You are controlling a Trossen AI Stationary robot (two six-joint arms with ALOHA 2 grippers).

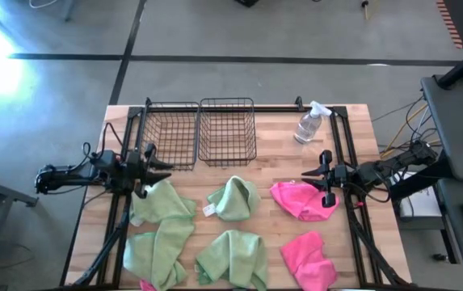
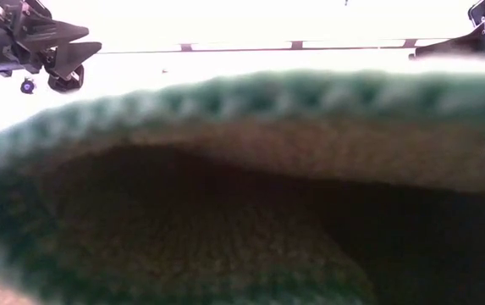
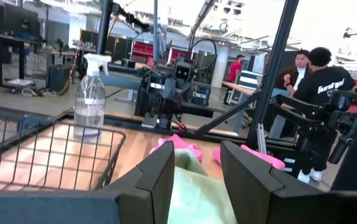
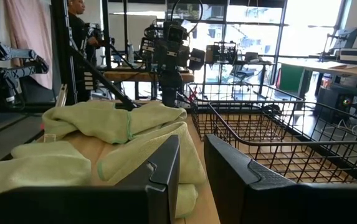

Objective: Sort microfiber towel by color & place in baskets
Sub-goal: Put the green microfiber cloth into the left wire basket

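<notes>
Claws (image 1: 157,164) (image 1: 326,178) hover empty at opposite edges — towels (image 1: 235,198) between.

Green towel (image 2: 225,212) against the lens

Robotics lab/workshop: other robot rigs (image 3: 179,78), desks w/ equipment, concrete floor (image 1: 239,32) (people (image 3: 318,81) standing in background).

1. wooden slatted table (image 1: 275,174), black frame rails along its edges.
2. two black wire baskets (image 1: 199,133) touching side by side at the far edge.
3. clear spray bottle (image 1: 309,124) right of them.
4. four light green towels (image 1: 235,198) left and centre.
5. two pink towels (image 1: 300,200) on the right.
</notes>
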